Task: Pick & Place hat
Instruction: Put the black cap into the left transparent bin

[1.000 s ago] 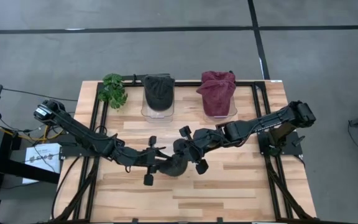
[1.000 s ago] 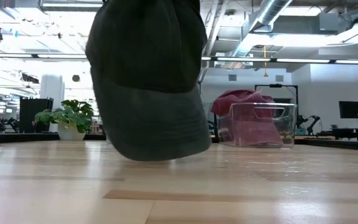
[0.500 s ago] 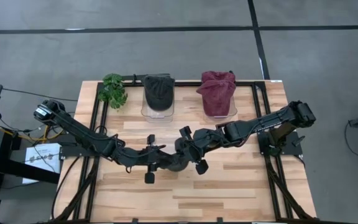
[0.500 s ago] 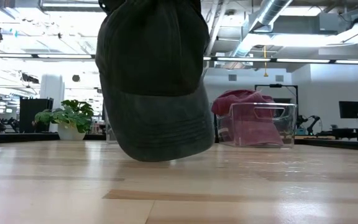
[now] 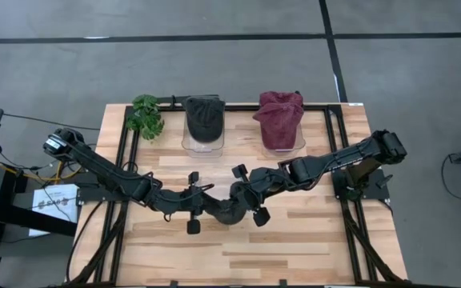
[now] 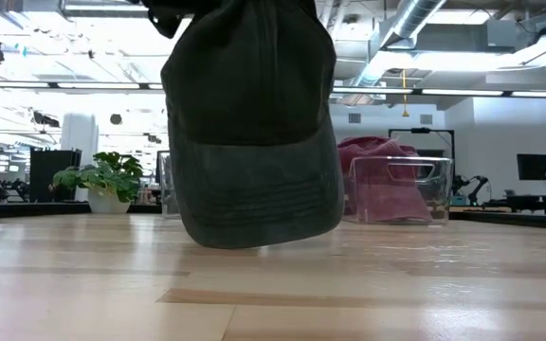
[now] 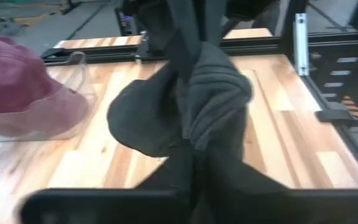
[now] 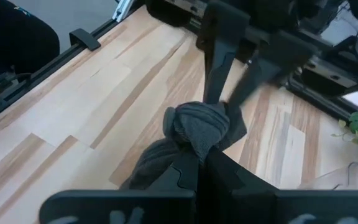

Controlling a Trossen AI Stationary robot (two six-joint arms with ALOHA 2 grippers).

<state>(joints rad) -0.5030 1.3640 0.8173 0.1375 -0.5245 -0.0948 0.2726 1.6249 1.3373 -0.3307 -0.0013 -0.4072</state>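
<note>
While both arms meet over the middle of the table [image 5: 310,240], the dark cap [image 6: 252,142] hangs between them, its brim low over the wood. The left gripper [image 5: 205,206] and right gripper [image 5: 242,200] each pinch bunched cloth of its crown (fingers pressed together on the fabric). Since half a second ago, the cap has drifted slightly right in the low view, covering more of the red cap [image 6: 387,189] in its clear bin [image 6: 415,185].

Grey floor [image 5: 214,68], bright ceiling lights [image 6: 55,57]
</note>
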